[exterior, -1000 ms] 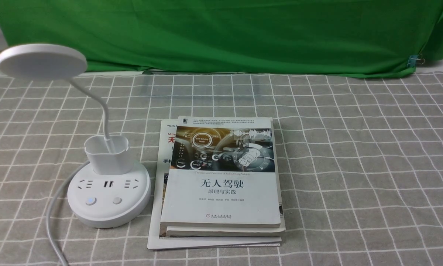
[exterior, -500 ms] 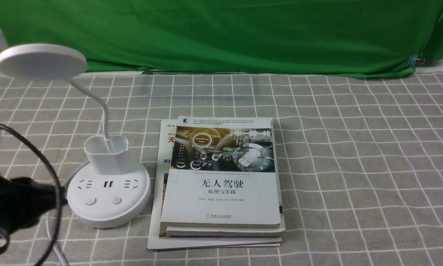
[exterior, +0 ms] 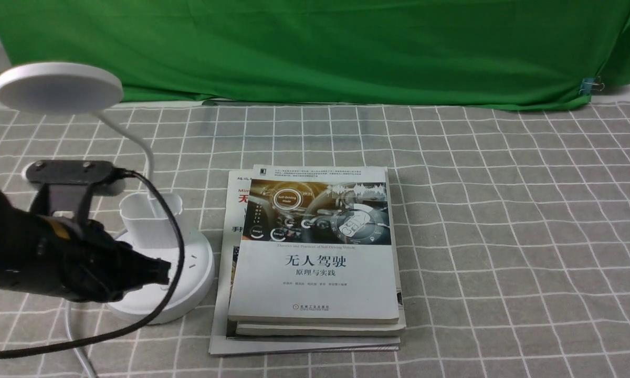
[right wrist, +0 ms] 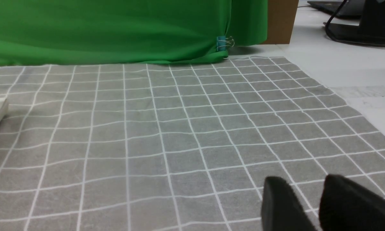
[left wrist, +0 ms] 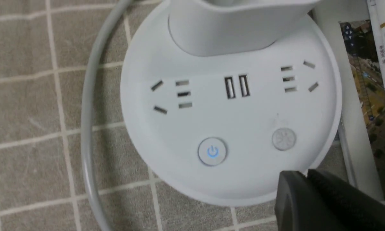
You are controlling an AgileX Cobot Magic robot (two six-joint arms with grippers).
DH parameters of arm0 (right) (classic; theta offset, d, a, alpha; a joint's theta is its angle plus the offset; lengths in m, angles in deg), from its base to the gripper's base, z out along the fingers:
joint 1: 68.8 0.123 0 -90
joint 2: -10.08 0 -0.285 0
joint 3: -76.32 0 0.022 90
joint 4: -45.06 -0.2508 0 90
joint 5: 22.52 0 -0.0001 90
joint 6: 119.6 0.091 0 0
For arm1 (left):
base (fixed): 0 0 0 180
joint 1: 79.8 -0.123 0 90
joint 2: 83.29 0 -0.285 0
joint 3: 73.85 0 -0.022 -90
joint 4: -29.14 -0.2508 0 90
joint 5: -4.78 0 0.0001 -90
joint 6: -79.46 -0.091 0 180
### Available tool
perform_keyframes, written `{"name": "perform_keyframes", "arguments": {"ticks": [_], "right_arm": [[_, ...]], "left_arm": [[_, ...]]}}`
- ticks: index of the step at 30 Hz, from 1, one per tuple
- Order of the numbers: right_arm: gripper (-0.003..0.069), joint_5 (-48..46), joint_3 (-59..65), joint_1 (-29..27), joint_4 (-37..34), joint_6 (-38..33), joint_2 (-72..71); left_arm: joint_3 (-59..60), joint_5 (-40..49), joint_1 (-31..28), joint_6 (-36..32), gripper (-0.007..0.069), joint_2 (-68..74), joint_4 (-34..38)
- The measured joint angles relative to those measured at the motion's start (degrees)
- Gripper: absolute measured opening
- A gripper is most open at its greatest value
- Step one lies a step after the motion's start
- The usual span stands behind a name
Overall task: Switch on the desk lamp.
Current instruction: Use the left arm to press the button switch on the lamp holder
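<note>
Front view: the desk lamp (exterior: pixel 152 223) stands at the robot's left on the checked cloth (exterior: pixel 504 236), just beside the stacked books (exterior: pixel 315 252).

Risk: a press landing on the base rim (left wrist: pixel 231 195) could slide or tip the lamp. A press between the lit power button (left wrist: pixel 212 151) and the plain button (left wrist: pixel 284 139) would do nothing.

Pose: the left arm reaches low across the base. The left gripper (left wrist: pixel 304 175) has its fingers pressed together and holds nothing, with its tip nearest the plain button. The right gripper (right wrist: pixel 319 186) is slightly parted over bare cloth.

- Green cloth backdrop (exterior: pixel 315 47) spans the far side.
- Grey tablecloth (exterior: pixel 504 210) with white grid lines covers the table.
- Blue binder clip (exterior: pixel 588 86) grips the backdrop's right corner.
- White tabletop (right wrist: pixel 340 64) shows beyond the cloth.
</note>
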Motion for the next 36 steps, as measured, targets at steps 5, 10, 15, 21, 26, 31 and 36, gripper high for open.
{"name": "perform_keyframes", "arguments": {"ticks": [5,10,15,21,26,31,36], "right_arm": [[0.0245,0.0,0.0,0.0,0.0,0.0,0.0],[0.0245,0.0,0.0,0.0,0.0,0.0,0.0],[0.0245,0.0,0.0,0.0,0.0,0.0,0.1],[0.0245,0.0,0.0,0.0,0.0,0.0,0.1],[0.0245,0.0,0.0,0.0,0.0,0.0,0.1],[0.0245,0.0,0.0,0.0,0.0,0.0,0.1],[0.0245,0.0,0.0,0.0,0.0,0.0,0.1]], "left_arm": [[-2.0,-0.8,4.0,9.2,0.0019,3.9,-9.7],[-2.2,-3.9,4.2,10.9,0.0019,7.9,-12.0],[-2.2,-5.5,4.2,11.0,0.0019,9.6,-13.0],[-2.2,-5.8,4.2,11.0,0.0019,10.6,-13.0],[-2.2,-6.1,4.2,11.0,0.0019,10.6,-13.0],[-2.2,-6.1,4.2,11.0,0.0019,10.6,-13.0],[-2.2,-6.1,4.2,11.0,0.0019,10.6,-13.0]]}}
